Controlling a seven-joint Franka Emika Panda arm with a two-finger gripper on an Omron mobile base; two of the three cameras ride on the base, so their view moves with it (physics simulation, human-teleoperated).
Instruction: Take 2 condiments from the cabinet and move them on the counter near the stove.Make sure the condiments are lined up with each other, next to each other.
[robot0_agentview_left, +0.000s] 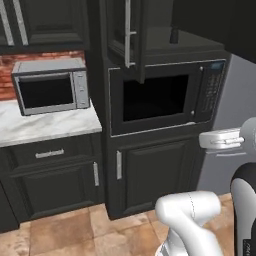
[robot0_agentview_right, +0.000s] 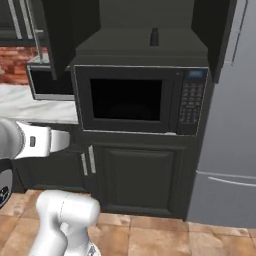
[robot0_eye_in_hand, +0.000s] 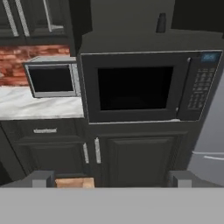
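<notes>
Far to the left, a silver microwave (robot0_agentview_left: 50, 86) sits on the white marble counter (robot0_agentview_left: 45, 126), with red brick wall (robot0_agentview_left: 15, 75) behind it and dark drawer cabinets (robot0_agentview_left: 50, 170) below. A silver bar handle lies across the top drawer.

Moving right, the tall near-black cabinet (robot0_agentview_right: 135, 175) rises from the tiled floor (robot0_agentview_left: 75, 230). Its upper door (robot0_agentview_left: 131, 35) stands swung open, a silver bar handle running down it. On the dark shelf inside, one small black condiment bottle (robot0_agentview_right: 154, 36) stands upright toward the right of the shelf; it shows too in the left base view (robot0_agentview_left: 174, 35) and in the hand view (robot0_eye_in_hand: 161, 22). I can make out just this one bottle. Below the shelf a black built-in microwave (robot0_agentview_right: 140, 99) fills the cabinet's middle, keypad on its right side, with panelled doors beneath it.

The gripper (robot0_eye_in_hand: 111, 178) hangs well back from the cabinet, fingers spread wide apart and holding nothing, facing the built-in microwave.

Rightmost stands a grey refrigerator (robot0_agentview_right: 230, 140).
</notes>
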